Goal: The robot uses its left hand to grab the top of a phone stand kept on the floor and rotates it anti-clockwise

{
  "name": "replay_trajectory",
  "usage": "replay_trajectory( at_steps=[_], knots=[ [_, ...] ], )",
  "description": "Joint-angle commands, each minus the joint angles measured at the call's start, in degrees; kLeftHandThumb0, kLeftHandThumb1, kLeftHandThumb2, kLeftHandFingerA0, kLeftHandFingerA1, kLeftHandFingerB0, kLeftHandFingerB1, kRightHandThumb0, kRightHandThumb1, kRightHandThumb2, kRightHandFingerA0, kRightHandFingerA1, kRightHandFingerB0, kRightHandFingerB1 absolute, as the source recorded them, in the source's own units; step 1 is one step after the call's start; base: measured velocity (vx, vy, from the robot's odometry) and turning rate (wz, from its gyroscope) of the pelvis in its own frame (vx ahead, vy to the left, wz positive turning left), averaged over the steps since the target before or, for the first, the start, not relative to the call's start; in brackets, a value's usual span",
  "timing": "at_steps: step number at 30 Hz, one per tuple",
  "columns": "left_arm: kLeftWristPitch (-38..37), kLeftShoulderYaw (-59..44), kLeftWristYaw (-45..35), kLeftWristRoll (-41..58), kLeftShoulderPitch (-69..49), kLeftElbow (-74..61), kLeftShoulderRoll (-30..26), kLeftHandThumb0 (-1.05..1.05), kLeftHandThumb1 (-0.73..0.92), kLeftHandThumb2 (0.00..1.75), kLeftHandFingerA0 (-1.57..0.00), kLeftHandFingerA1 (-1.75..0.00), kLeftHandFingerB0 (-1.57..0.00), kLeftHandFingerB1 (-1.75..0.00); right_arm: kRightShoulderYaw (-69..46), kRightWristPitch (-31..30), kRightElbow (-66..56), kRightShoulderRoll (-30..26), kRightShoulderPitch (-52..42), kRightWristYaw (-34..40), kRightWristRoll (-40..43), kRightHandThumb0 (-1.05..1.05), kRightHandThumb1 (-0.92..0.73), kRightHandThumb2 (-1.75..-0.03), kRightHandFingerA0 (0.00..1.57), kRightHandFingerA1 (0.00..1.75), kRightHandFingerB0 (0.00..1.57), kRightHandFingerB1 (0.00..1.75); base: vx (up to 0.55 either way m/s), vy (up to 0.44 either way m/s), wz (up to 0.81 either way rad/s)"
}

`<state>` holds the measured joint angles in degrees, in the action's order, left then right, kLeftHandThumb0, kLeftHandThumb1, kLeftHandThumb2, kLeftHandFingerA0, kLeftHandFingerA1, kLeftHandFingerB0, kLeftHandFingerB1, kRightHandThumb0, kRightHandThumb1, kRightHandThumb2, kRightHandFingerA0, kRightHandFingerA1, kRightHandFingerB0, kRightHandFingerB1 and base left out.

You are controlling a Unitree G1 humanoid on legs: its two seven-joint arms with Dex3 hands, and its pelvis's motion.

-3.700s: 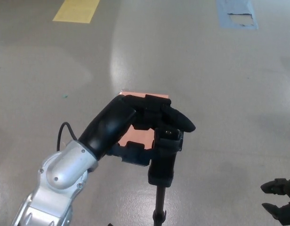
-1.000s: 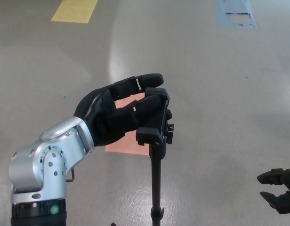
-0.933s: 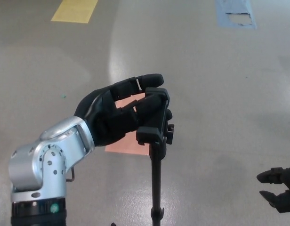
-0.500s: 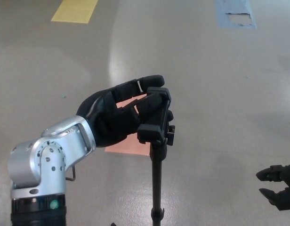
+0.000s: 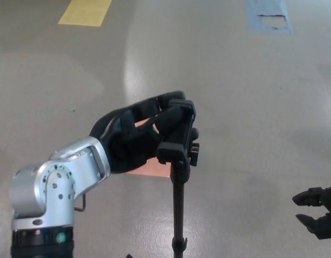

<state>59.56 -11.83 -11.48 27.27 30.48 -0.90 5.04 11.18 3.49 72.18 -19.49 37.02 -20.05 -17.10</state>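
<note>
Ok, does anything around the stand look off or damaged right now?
Nothing by the phone stand: it stands upright, left hand on its top. Only oddity: the blue floor patch far back looks torn, grey showing through.

lab or workshop: grey floor [image 5: 235,80], tape patches [image 5: 86,12].

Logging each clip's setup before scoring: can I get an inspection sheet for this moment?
Surface: grey glossy floor, glare streak.
Job's things: phone stand, black, upright on its pole; clamp head at the top.
Clutter: pink sheet on the floor behind the stand.
Hands: left hand wrapped on the stand's clamp head; right hand at the lower right edge, fingers apart, holding nothing.
Cables: thin dark loop beside the left forearm.
Surroundings: yellow floor patch, blue floor patch.
</note>
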Motion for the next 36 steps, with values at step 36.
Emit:
replay_trajectory(
  at_steps=[36],
  knots=[
    [-38.1,11.4,-9.7,-16.2,-13.1,11.3,-16.6,-0.87,0.63,1.0,0.0,-0.18,0.0,-0.09,0.4,-0.4,0.9,-0.6,-0.2,-0.5,-1.1,-0.48,-0.75,-0.8,0.3,0.44,0.16,0.36,0.0,0.0,0.0]
  ],
)
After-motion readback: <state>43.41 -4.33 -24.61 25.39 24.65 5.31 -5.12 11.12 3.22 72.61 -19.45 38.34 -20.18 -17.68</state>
